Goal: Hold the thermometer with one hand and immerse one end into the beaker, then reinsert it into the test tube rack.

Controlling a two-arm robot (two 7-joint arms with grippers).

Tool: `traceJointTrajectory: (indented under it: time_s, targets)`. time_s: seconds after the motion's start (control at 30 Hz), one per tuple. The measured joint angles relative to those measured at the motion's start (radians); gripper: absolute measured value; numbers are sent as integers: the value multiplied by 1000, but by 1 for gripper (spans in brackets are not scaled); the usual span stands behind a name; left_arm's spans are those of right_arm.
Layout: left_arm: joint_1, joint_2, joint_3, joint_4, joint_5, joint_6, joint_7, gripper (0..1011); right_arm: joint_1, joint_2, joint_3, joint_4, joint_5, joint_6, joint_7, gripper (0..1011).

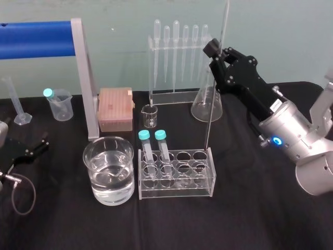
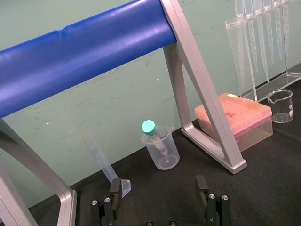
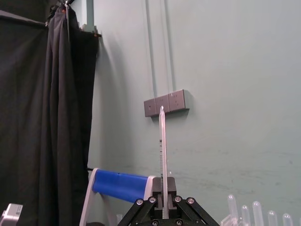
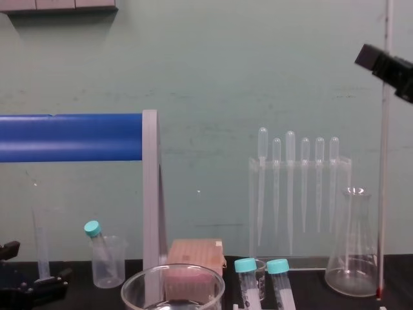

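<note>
The thermometer [image 1: 209, 130] runs off the top edge of the head view; the beaker [image 4: 145, 287] is cut by the chest view's bottom edge.

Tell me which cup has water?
The big beaker at the front, beside the test tube rack. The small beaker holds a tube; the tiny beaker looks empty.

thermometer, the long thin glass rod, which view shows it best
Head view: the thermometer runs from the black right gripper down to the clear test tube rack. Chest view shows its shaft and red tip; right wrist view its upper end.
</note>
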Motion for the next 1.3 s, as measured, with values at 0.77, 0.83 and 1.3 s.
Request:
traceJointTrajectory:
  time_s: [0.77,0.83,1.3]
  targets:
    - [0,0,0,0,0,0,0,1008,62,-17,-51,120,-16,16,40,56]
    - [0,0,0,0,0,0,0,1008,71,-19,-56,133,-19,14,44,56]
    - [0,0,0,0,0,0,0,1008,113,-29,-79,196,-34,7,69,56]
